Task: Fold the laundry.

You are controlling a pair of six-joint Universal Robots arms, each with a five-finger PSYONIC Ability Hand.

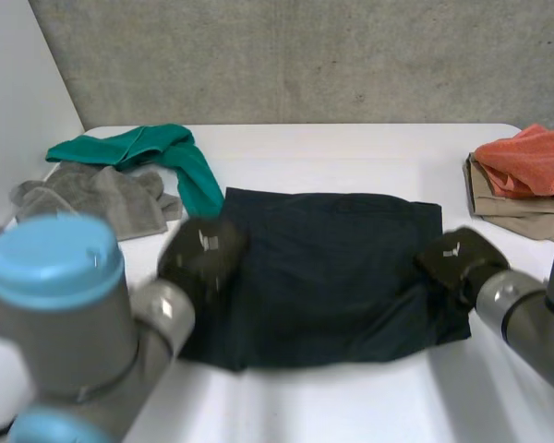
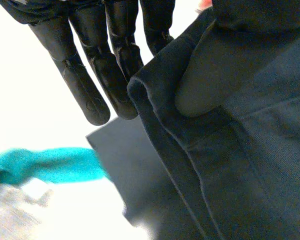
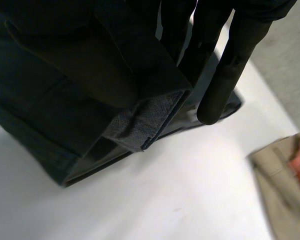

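Note:
A dark navy cloth (image 1: 332,268) lies spread in the middle of the white table (image 1: 351,152). My left hand (image 1: 201,254) is at the cloth's left edge. In the left wrist view its straight fingers (image 2: 90,95) and thumb pinch a raised fold of the cloth's edge (image 2: 250,165). My right hand (image 1: 454,258) is at the cloth's right edge. In the right wrist view its fingers (image 3: 225,75) grip a lifted, doubled-over corner of the cloth (image 3: 50,100), whose lighter inner side shows.
A teal cloth (image 1: 166,152) and a grey cloth (image 1: 92,198) lie at the back left, also seen as the teal cloth (image 2: 45,165) beyond my left fingertips. An orange cloth (image 1: 535,157) rests on a folded beige cloth (image 1: 508,208) at the right edge.

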